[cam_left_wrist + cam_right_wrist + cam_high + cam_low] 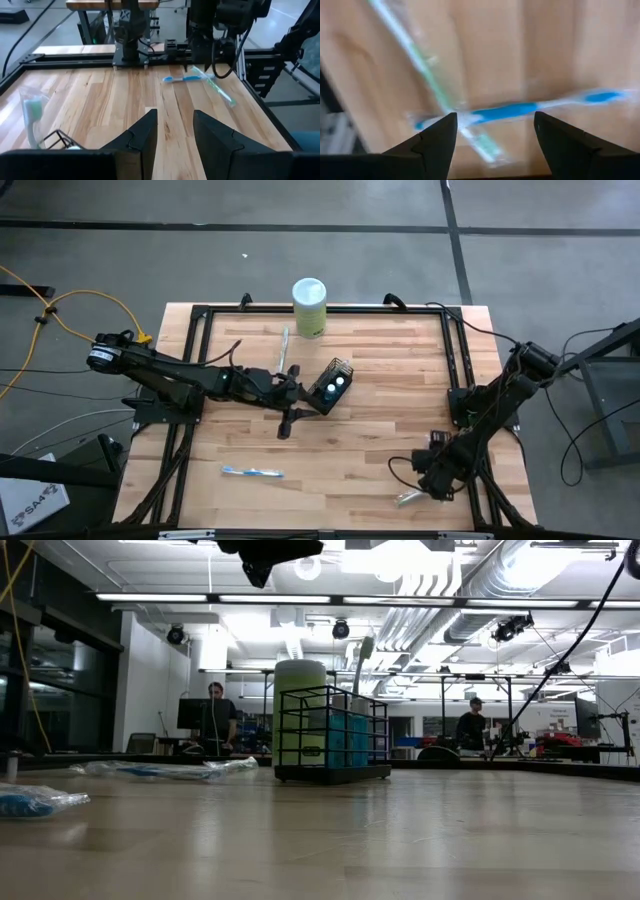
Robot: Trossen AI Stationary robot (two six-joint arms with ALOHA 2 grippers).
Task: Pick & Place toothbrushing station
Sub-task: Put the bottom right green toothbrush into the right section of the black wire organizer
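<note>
Looking down, high view: the black mesh holder point(334, 383) sits near the middle of the table point(380, 450), a bit above center, with two teal tubes point(336, 384) inside it.
Left gripper, high view: the left gripper point(300, 402) hangs just left of the holder, and its fingers are apart with nothing in them.
Right gripper, high view: the right gripper point(425, 485) is low at the lower right of the frame, right by a wrapped toothbrush point(408, 498).
Other things, high view: a blue toothbrush point(252, 472) lies at the lower left, a pale one point(284, 346) lies up by the green canister point(309, 306) at the top.
Low view: the holder point(332, 734) stands upright in the middle of the frame, the canister point(299, 710) just behind it; a wrapped brush point(165, 769) lies to the left.
Left wrist view: the dark fingers point(142, 137) show a narrow gap over bare wood; the far gripper point(200, 62) hovers above two crossed toothbrushes point(200, 80).
Right wrist view: the fingers point(437, 140) are spread wide, with a blue toothbrush point(515, 111) crossing a green one point(427, 82) between them.
How to do it well: I think the right gripper should come straight down, pinch only the blue brush at its middle, and lift slowly so the green one stays flat.
</note>
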